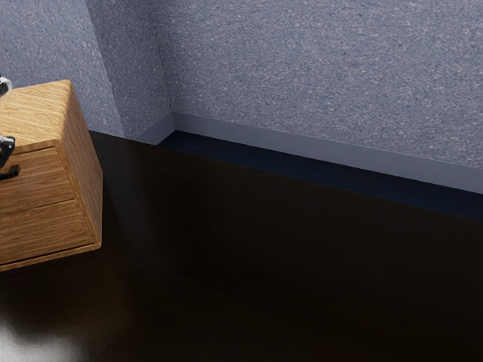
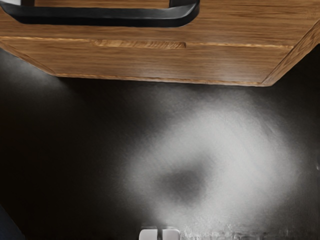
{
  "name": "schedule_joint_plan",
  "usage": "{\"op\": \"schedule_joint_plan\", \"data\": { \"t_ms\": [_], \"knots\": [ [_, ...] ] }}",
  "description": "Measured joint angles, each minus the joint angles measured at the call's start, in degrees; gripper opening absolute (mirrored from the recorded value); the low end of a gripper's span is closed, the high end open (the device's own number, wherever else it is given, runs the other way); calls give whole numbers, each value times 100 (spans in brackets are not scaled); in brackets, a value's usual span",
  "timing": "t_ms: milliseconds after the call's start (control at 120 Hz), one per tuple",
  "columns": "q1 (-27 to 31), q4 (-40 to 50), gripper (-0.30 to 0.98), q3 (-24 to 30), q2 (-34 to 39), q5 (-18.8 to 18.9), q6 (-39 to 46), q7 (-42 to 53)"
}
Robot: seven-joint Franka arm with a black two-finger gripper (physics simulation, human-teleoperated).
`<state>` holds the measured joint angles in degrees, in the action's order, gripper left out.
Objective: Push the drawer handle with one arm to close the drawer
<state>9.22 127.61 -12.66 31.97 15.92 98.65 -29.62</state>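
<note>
At the exterior view's left edge, a small part of my gripper shows just above the black drawer handle. In the wrist view the tips of my gripper are side by side with only a thin gap and nothing held. The handle spans the upper drawer's front there; contact with it cannot be told. The wooden cabinet stands on the dark table. Its upper drawer front looks flush with the frame in the visible part, above the lower drawer front.
The dark table stretches from the cabinet toward the exterior view's right. A speckled blue-grey wall with a pale baseboard rises beyond the table's far edge. A white arm part is by the cabinet top.
</note>
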Motion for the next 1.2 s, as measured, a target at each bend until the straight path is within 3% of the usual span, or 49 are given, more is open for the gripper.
{"op": "schedule_joint_plan", "data": {
  "t_ms": [142,292,567,792,1000,1200],
  "knots": [
    [-290,-53,-10,96,181,-95,-309,59],
    [-478,-604,-10,695,202,-213,-729,212],
    [-911,-1499,-10,1303,138,-526,-1477,459],
    [-1137,-1966,-9,1436,-764,-848,-1677,655],
    [-1152,-2259,35,1642,-1242,-1002,-1701,757],
    [-1147,-2308,55,1687,-1256,-1004,-1706,802]
  ]
}}
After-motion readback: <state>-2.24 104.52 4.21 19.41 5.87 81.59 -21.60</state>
